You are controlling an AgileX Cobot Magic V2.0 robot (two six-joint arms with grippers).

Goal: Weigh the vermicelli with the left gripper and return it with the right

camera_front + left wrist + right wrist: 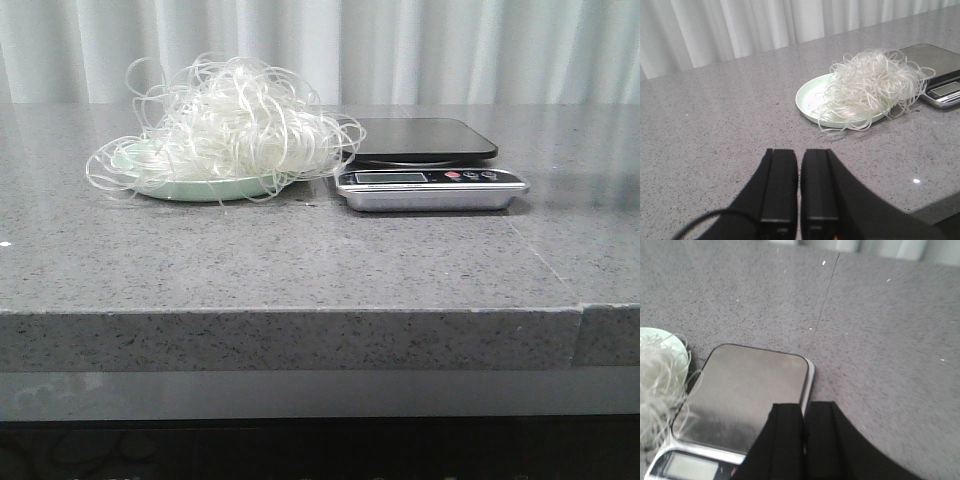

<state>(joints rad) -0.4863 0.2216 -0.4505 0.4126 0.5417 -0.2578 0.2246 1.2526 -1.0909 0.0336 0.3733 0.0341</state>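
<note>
Nearest the robot in the front view lies a broad bare stretch of the grey speckled countertop (pixel 300 270); neither arm shows in that view. Each wrist camera looks past its own black fingers: the left gripper (pixel 800 187) has its two fingers brought together with only a thin slit between them and nothing in it, and it hangs over bare counter well short of the plate; the right gripper (pixel 804 440) is likewise closed and empty, and it sits over the near right corner of the scale (pixel 747 400).

Farther back, the pale mint-green plate (pixel 195 188) rests on the counter left of centre; the vermicelli (pixel 230 125) is piled on it as a loose white tangle, wide enough to spill over the rim on all sides, with stray loops reaching down to the counter and across toward the scale. The scale (pixel 430 170) stands just beside the plate on its right; its silver front strip with display and buttons faces the robot, and its dark weighing platform (pixel 420 138) behind has nothing lying on it, though a few strands hang at its left edge.

Behind the counter hangs a pale pleated curtain (pixel 400 50).
</note>
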